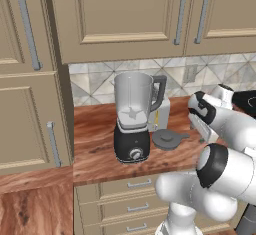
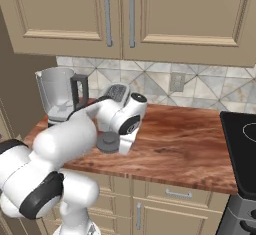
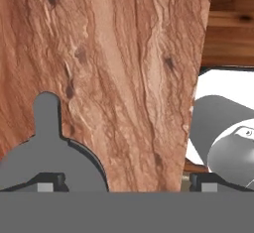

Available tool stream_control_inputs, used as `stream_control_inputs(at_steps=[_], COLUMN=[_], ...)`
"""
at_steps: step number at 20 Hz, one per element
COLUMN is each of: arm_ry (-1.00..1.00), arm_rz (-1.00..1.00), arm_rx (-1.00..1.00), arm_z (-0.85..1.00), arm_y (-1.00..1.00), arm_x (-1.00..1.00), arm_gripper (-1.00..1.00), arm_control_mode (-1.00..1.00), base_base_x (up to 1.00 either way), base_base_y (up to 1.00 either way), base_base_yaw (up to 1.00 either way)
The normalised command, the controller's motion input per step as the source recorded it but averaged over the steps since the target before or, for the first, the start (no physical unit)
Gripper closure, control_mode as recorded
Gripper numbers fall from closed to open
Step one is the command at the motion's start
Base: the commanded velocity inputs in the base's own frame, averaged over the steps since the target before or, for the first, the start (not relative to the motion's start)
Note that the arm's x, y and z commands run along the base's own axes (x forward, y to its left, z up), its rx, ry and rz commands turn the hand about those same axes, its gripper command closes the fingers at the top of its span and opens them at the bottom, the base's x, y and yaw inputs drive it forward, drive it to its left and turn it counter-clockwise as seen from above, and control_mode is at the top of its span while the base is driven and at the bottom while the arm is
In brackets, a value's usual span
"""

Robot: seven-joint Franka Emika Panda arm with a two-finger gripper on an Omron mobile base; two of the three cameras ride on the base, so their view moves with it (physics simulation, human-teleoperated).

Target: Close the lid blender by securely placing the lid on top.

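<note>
1. Hand view: lid (image 3: 49, 160) at the lower left, flat on the wood counter (image 3: 129, 68), its tab pointing up the picture; gripper (image 3: 126, 183) spread wide with nothing in it; one fingertip (image 3: 47, 181) over the lid, the other (image 3: 208, 182) off past the counter edge.
2. Left base view: blender (image 1: 133, 116) upright on the counter, jar mouth bare; lid (image 1: 168, 139) lies just beside its base, toward the arm; pale boxy appliance (image 1: 159, 115) right behind.
3. Step, as I judge it: approach to the pick; lid not yet gripped, not yet on the jar.
4. Next move calls for sliding the hand over the lid so the knob sits between the jaws, then lowering, closing, lifting above the jar rim.
5. Right base view: gripper (image 2: 120, 146) hangs low beside the lid (image 2: 107, 142), near the counter's front edge; blender (image 2: 62, 96) further left; wall cabinets (image 2: 125, 14) above limit lift height; counter to the right is free as far as the black stovetop (image 2: 242, 144).
</note>
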Motion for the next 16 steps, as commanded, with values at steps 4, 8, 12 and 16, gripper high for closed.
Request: stream_control_inputs(at_steps=[4, 8, 12, 16], arm_ry=[0.15, 0.09, 0.06, 0.02], arm_rz=[-0.01, 0.0, 0.0, 0.0], arm_rx=[0.0, 0.0, 0.0, 0.0], arm_z=[-0.19, -0.15, -0.23, -0.25], arm_y=[0.0, 0.0, 0.0, 0.0], arm_x=[0.25, 0.24, 0.15, 0.18], arm_gripper=[-1.0, -1.0, -1.0, -1.0], arm_control_mode=[-1.0, -1.0, -1.0, -1.0], base_base_x=[0.0, 0.0, 0.0, 0.0], base_base_y=[0.0, 0.0, 0.0, 0.0], base_base_yaw=[0.0, 0.0, 0.0, 0.0])
